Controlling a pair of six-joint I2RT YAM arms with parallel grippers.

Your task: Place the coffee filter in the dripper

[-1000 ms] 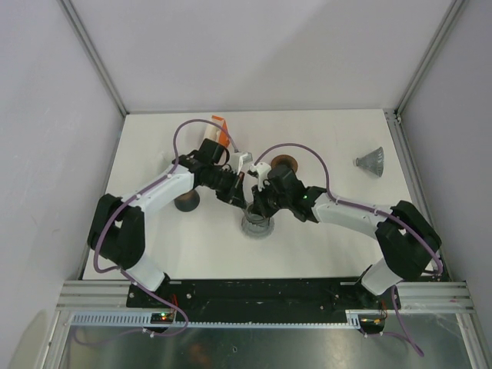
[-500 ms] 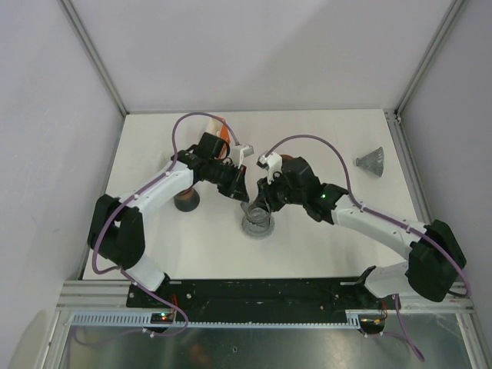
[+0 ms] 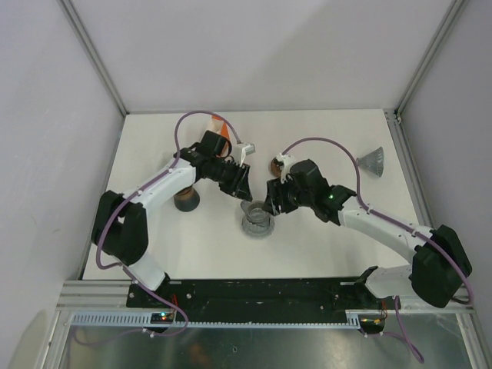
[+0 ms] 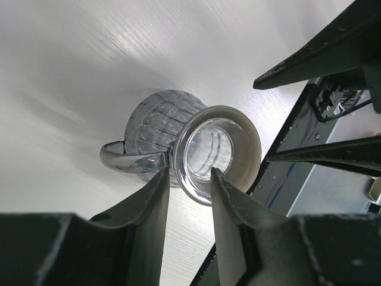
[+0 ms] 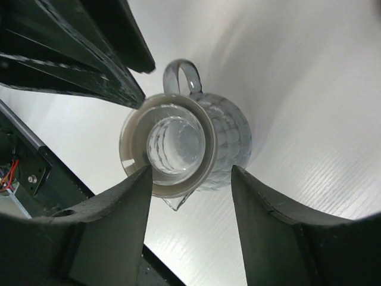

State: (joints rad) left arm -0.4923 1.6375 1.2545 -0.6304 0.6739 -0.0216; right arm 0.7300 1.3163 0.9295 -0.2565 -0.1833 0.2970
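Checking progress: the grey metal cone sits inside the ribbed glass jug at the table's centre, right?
No. The grey metal cone lies by the table's right edge, not inside the ribbed glass jug at its centre; top external view shows it.

- My left arm (image 3: 157,191) and right arm (image 3: 380,224) have white shells with black joint housings
- A thin purple cable (image 3: 178,129) loops along each arm
- My left fingers (image 4: 149,214) and right fingers (image 5: 119,220) are matte black, tapered wedges
- Both bases at the near edge are black
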